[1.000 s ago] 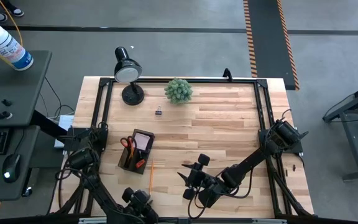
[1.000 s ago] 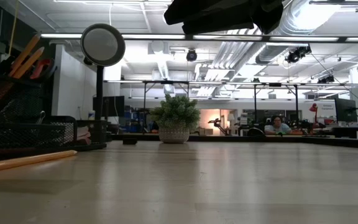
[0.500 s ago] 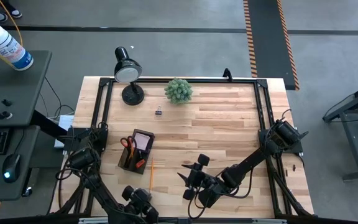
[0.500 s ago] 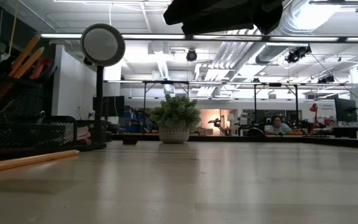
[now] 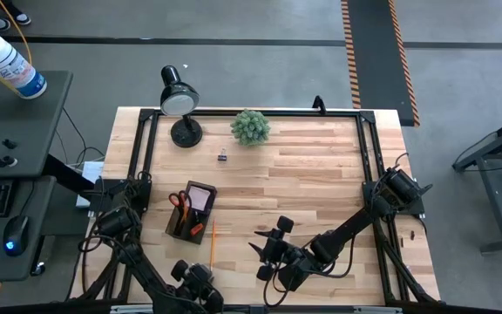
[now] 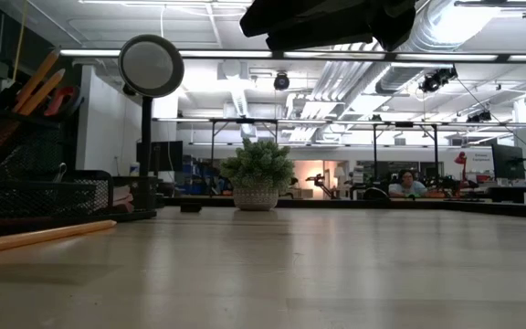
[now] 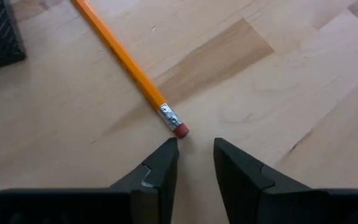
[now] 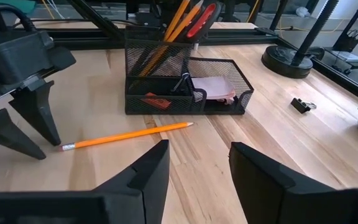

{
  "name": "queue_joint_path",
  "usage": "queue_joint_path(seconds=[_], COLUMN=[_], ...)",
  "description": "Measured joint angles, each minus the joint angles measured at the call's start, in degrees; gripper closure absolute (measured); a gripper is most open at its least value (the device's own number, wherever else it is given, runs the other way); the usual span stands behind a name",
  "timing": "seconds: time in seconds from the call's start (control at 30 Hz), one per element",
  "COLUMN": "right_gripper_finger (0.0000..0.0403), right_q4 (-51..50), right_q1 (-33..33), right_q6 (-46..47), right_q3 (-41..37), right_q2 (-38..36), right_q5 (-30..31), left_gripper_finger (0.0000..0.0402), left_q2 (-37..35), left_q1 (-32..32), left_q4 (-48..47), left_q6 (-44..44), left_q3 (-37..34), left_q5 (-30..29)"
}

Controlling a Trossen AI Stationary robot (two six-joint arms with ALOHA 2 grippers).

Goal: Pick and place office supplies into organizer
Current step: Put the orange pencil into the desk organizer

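Note:
A yellow-orange pencil [image 5: 212, 247] lies flat on the wood table, just right of the black mesh organizer [image 5: 190, 211]. The organizer holds red-handled scissors [image 5: 179, 200], pencils, a pink sticky-note pad [image 8: 211, 87] and a small orange-red block [image 8: 156, 99]. My left gripper [image 7: 191, 146] hangs open, slanting down, right at the pencil's eraser end [image 7: 179, 130]; whether a fingertip touches the eraser, I cannot tell. My right gripper [image 8: 197, 152] is open and empty, raised over the table to the pencil's right and pointing toward the organizer. A black binder clip [image 5: 222, 156] lies farther back.
A black desk lamp [image 5: 181, 109] and a green potted plant [image 5: 250, 127] stand at the far edge. A black frame rail [image 5: 260, 112] runs around the table. Bare wood stretches between the organizer and the table's right side.

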Motion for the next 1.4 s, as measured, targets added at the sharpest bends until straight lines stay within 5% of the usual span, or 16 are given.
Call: queue_joint_path(seconds=[0.7,1.4], right_gripper_finger=[0.0248,0.0245], right_q4=[0.0,0.0], right_q1=[0.0,0.0], right_q6=[0.0,0.2], right_q3=[0.0,0.0], right_q2=[0.0,0.0], right_q5=[-0.5,-0.5], left_gripper_finger=[0.0311,0.0259], left_q2=[0.0,0.1], left_q1=[0.7,2.6], left_q4=[-2.7,-1.9], left_q6=[-1.3,-0.6], left_q3=[-0.1,-0.1], left_q5=[-0.3,-2.0])
